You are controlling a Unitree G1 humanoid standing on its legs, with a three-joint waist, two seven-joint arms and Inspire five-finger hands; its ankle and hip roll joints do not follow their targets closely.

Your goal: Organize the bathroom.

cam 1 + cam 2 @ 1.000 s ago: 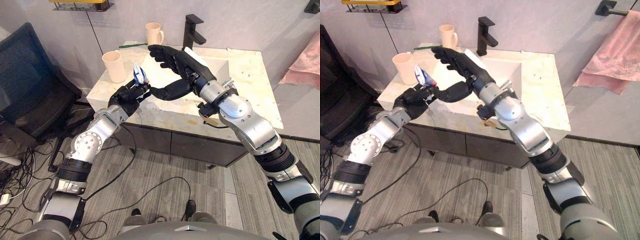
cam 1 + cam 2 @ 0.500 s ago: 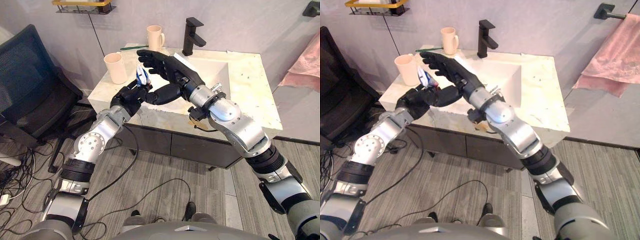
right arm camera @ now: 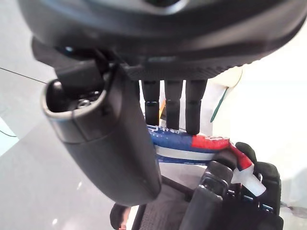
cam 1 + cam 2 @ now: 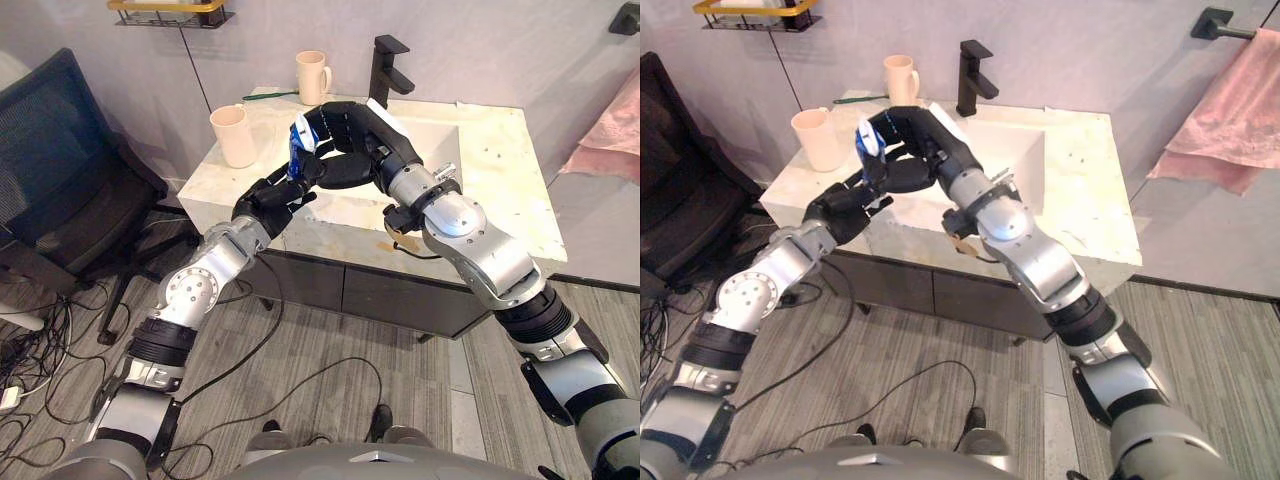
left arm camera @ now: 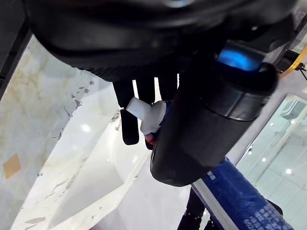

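Observation:
A blue, white and red toothpaste tube (image 4: 299, 142) stands upright over the left part of the marble counter (image 4: 500, 170). My left hand (image 4: 268, 200) grips its lower end from below, fingers curled round it. My right hand (image 4: 347, 140) reaches in from the sink side, with its fingers and thumb curled round the tube's upper part. In the right wrist view the tube (image 3: 192, 145) lies across under my right fingers (image 3: 172, 108), its white cap end held in the left hand (image 3: 240, 191). The left wrist view shows the white cap (image 5: 143, 112) past the thumb.
A cream cup (image 4: 233, 135) stands at the counter's left edge; a cream mug (image 4: 312, 76) and a green toothbrush (image 4: 268, 96) lie at the back. A black faucet (image 4: 388, 66) rises behind the sink basin (image 4: 435, 135). A black office chair (image 4: 55, 170) stands left, a pink towel (image 4: 612, 130) hangs right.
My right hand, open with straight fingers beside the tube before, has curled round its upper part. The left hand has moved the tube a little toward the sink.

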